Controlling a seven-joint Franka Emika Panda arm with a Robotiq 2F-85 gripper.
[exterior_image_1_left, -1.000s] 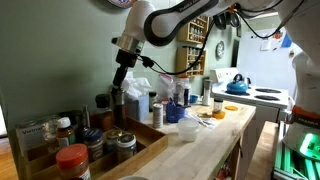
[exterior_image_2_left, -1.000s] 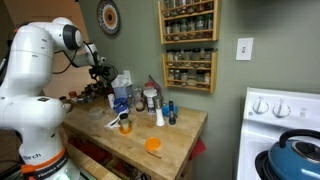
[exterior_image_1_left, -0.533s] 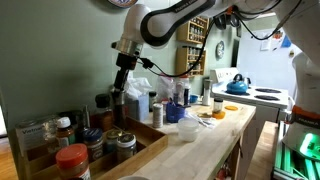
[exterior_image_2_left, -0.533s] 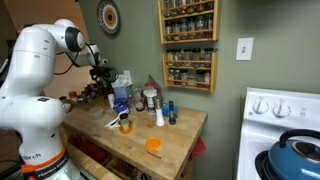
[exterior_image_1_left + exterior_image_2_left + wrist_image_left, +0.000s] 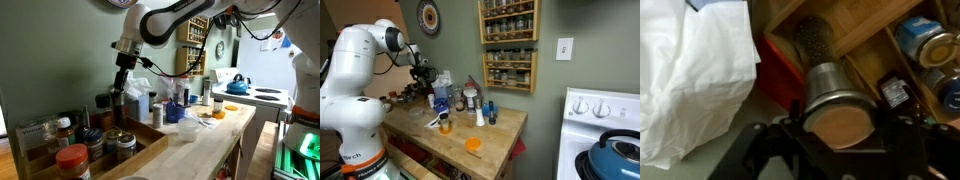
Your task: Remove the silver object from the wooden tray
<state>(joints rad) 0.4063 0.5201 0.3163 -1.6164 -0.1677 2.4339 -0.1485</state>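
Nearest us in the wrist view, the black gripper (image 5: 840, 140) pinches the tall, slim, shiny silver cylinder (image 5: 837, 95) near its top. The jaws press against opposite sides, a grip we judge suited to a straight, untipped lift. Beyond it lies the large light-brown wooden tray (image 5: 865, 25). In an exterior view the silver cylinder (image 5: 117, 108) stands upright by the wooden tray (image 5: 150, 135); whether its base rests inside, we cannot tell.
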